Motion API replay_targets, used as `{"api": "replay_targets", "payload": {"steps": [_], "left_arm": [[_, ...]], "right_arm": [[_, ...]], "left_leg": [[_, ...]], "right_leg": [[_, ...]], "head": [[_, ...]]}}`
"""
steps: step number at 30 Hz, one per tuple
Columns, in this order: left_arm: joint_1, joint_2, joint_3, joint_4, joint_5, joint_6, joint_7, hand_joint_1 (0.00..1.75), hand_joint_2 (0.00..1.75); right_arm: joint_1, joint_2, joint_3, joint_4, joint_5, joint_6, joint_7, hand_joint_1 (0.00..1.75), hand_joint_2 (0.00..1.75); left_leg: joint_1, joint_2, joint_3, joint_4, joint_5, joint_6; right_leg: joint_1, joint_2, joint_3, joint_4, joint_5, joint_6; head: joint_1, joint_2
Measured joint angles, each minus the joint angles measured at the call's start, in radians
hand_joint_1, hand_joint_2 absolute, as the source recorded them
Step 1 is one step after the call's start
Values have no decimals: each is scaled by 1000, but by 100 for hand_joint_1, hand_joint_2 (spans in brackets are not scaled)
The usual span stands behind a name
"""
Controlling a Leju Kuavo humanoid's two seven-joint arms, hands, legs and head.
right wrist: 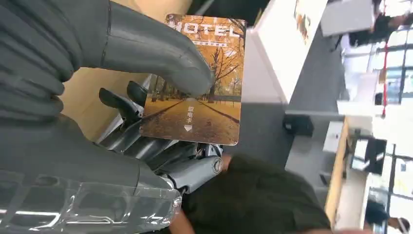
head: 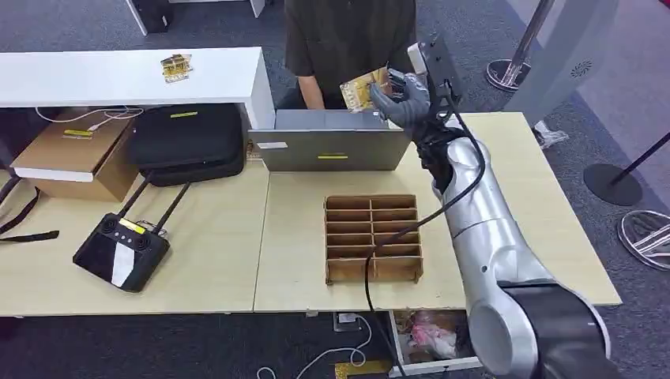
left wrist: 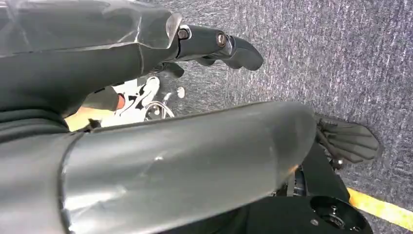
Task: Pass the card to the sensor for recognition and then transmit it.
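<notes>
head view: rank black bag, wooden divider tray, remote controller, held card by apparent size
1. black bag
2. wooden divider tray, close to the bag in size, so the top two are unsure
3. remote controller
4. card in the right hand, partly covered and farther back, clearly smallest

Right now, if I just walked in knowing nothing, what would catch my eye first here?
Probably the silver arm stretched over the table, its right hand holding up an autumn-coloured hotel card toward a person in a dark shirt behind the grey laptop. Next, the wooden slotted tray mid-table and the black remote controller at the left.
</notes>
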Motion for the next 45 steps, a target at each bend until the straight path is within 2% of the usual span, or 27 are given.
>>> {"api": "replay_targets", "payload": {"steps": [4, 10, 11, 12, 13, 16, 19, 25, 29, 34, 40, 45], "left_arm": [[1, 0, 20, 0, 18, 5, 0, 0, 0], [3, 0, 47, 0, 36, 8, -1, 0, 0], [4, 0, 49, 0, 36, 8, -4, 0, 0], [4, 0, 49, 0, 36, 8, -4, 0, 0], [5, 0, 53, 0, 36, 9, -6, 0, 0], [7, 1, 63, 0, 38, 8, -4, 0, 0], [10, 2, 72, 0, 40, 9, -2, 0, 0], [16, 5, 82, 0, 35, 21, -6, 0, 0], [16, 4, 95, 0, 35, 22, -6, 0, 0], [17, 0, 97, 0, 28, 29, -7, 0, 0], [17, 0, 97, 0, 27, 29, -7, 0, 0], [17, -5, 97, 0, 17, 32, -6, 0, 0]], "right_arm": [[-9, -79, 81, -1, 159, -176, 24, 175, 175], [-25, -212, 144, 0, 295, -259, 50, 175, 175], [-25, -238, 150, 2, 316, -263, 54, 175, 175], [-24, -238, 150, 2, 316, -263, 54, 175, 175], [-20, -293, 152, 6, 330, -266, 49, 175, 175], [25, -376, 148, 2, 328, -263, 14, 175, 175], [131, -440, 119, -51, 321, -262, 4, 175, 175], [331, -533, 12, -153, 317, -205, -2, 175, 175], [446, -563, -54, -212, 305, -191, -17, 175, 175], [564, -566, -113, -276, 303, -190, -8, 175, 175], [571, -566, -117, -280, 303, -190, -7, 175, 175], [668, -566, -178, -355, 312, -178, 5, 175, 175]], "left_leg": [[0, -1, 0, 0, 0, 0], [0, -1, 0, 1, 0, 1], [-1, -1, 0, 1, -1, 1], [-1, -1, 0, 1, -1, 1], [-1, -1, 0, 1, -1, 1], [0, -6, 0, 1, -1, 2], [0, -6, 1, 1, -3, 4], [0, -6, 0, 1, -5, 5], [0, -5, 0, 1, -6, 5], [0, -6, 0, 1, -7, 5], [0, -6, 0, 1, -7, 5], [-1, -5, 0, 0, -7, 5]], "right_leg": [[0, -1, 0, 0, 0, 0], [0, -2, 0, -1, 0, 0], [0, -2, 0, -1, 0, 0], [0, -1, 0, -2, 0, 0], [0, -1, 1, -2, 0, 0], [0, -5, 3, -3, -1, 1], [0, -6, 4, -3, -2, 4], [0, -6, 4, -3, -3, 5], [0, -5, 4, -3, -4, 5], [0, -6, 4, -3, -5, 6], [0, -6, 4, -3, -5, 6], [-1, -5, 4, -3, -5, 6]], "head": [[0, 0], [0, 0], [0, 0], [0, 0], [0, 0], [0, 0], [0, 0], [-1, 0], [-1, 0], [-1, 0], [-1, 0], [-1, 0]]}}
